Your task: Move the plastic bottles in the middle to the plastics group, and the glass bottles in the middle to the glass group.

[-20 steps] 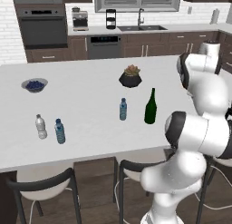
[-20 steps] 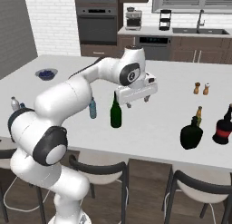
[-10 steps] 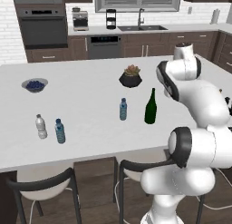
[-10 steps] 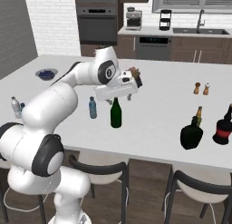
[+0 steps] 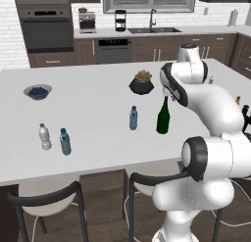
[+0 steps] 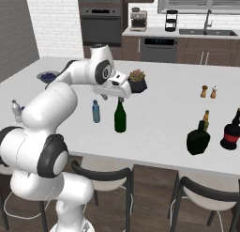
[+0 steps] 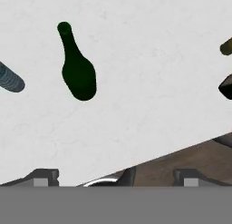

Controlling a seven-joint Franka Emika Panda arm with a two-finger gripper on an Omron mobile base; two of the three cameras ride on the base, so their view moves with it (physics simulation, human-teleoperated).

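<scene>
Nearest the base, the green bottle (image 5: 163, 117) and the small blue bottle (image 5: 133, 118) stand mid-bench, apparently unsorted, with the hand (image 6: 114, 93) spread and empty just above the green neck; the sorting looks barely begun. The left base view shows the plastics pair (image 5: 54, 139) on the bench (image 5: 88, 118); the right base view shows the black bottle (image 6: 198, 139) beside the amber bottle (image 6: 206, 118).

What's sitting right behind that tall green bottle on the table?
Behind the green bottle stands a dark pot with a small plant. The arm and its open tool hang above the bottle's neck, covering some of the tabletop beyond.
</scene>
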